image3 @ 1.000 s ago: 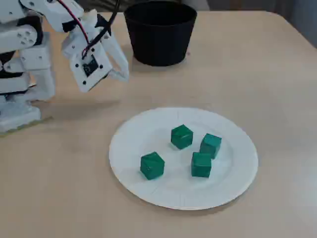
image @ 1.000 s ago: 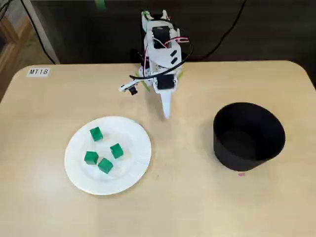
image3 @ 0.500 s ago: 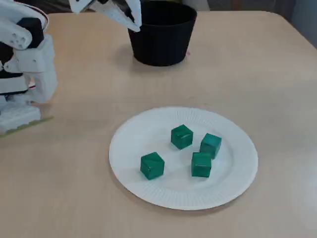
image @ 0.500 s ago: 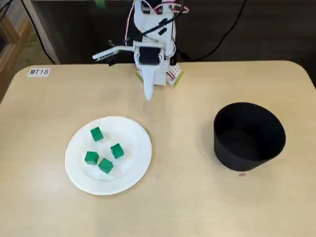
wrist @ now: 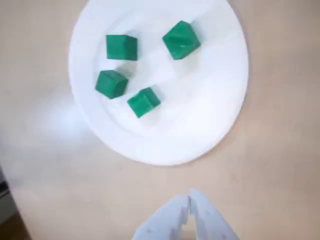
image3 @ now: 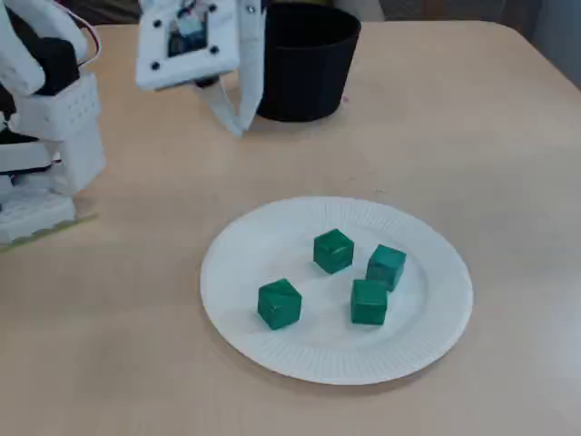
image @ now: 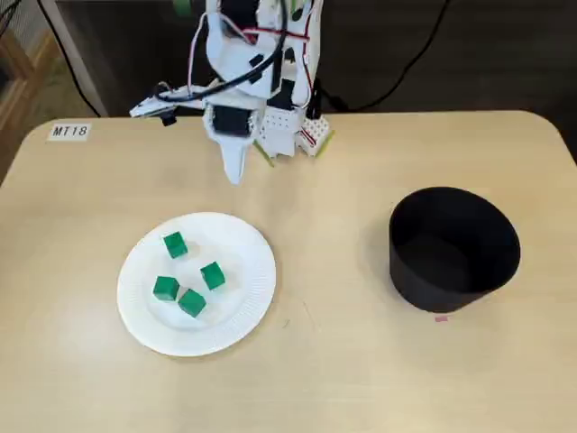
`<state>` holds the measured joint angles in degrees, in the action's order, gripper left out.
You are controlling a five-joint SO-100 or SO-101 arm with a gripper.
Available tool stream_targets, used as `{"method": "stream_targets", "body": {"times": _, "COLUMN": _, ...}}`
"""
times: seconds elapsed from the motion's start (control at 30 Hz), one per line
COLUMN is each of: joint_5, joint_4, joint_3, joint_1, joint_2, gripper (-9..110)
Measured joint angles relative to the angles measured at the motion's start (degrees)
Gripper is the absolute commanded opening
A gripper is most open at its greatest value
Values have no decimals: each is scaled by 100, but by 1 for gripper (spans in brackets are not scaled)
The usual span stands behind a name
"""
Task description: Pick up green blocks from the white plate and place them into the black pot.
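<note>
- Four green blocks (image: 213, 275) lie on a white paper plate (image: 245, 257). All of them sit in the half that is on the left in a fixed view.
- In the wrist view, three of the green blocks (wrist: 111, 83) are grouped close together but do not touch. The fourth lies a little apart from them, turned at an angle.
- None of the blocks is stacked, and each rests flat on the plate.
- The white paper plate (image3: 272, 241) has a ribbed rim and lies flat on a pale wooden table (image: 343, 370).
- The gripper (image: 233, 173) hangs in the air above bare table, beyond the plate's far edge and in front of the arm base (image3: 45, 136).
- In the wrist view, the gripper (wrist: 189, 196) points toward the plate. Its tips are just short of the near rim and are over the table, not the plate.
- Its two white fingers are pressed together with only a thin seam between them, and they hold nothing.
- The black pot (image: 455, 248) stands upright on the table, well apart from the plate. It is on the right in a fixed view.
- In the other fixed view, the black pot (image3: 304, 64) is at the far edge, behind the gripper (image3: 239, 125).
- The pot is dark inside, and I cannot tell what is in it.
- A small pink mark (image: 441, 317) is on the table just beside the pot's base.
- A white label (image: 70, 132) reading MT18 is stuck near the table's far left corner.
- Red and black wires (image: 261, 54) loop along the white arm.
</note>
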<state>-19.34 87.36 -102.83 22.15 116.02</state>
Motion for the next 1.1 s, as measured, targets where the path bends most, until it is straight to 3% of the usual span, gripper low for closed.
{"method": "stream_targets", "body": {"times": 0.2, "joint_5": -149, "joint_4": 606, "joint_3": 1512, "joint_1": 422, "joint_2": -2074, "gripper": -2}}
{"method": "stream_targets", "body": {"times": 0.5, "joint_5": -404, "joint_4": 677, "joint_3": 2883, "joint_1": 1318, "joint_2": -3885, "gripper": -2}}
{"method": "stream_targets", "body": {"times": 0.77, "joint_5": -439, "joint_4": 694, "joint_3": 4148, "joint_1": 1397, "joint_2": -5142, "gripper": -2}}
{"method": "stream_targets", "body": {"times": 0.93, "joint_5": -457, "joint_4": 721, "joint_3": 4588, "joint_1": 1406, "joint_2": -5309, "gripper": 26}}
{"method": "stream_targets", "body": {"times": 1.1, "joint_5": -589, "joint_4": 765, "joint_3": 4658, "joint_1": 1406, "joint_2": -5344, "gripper": 39}}
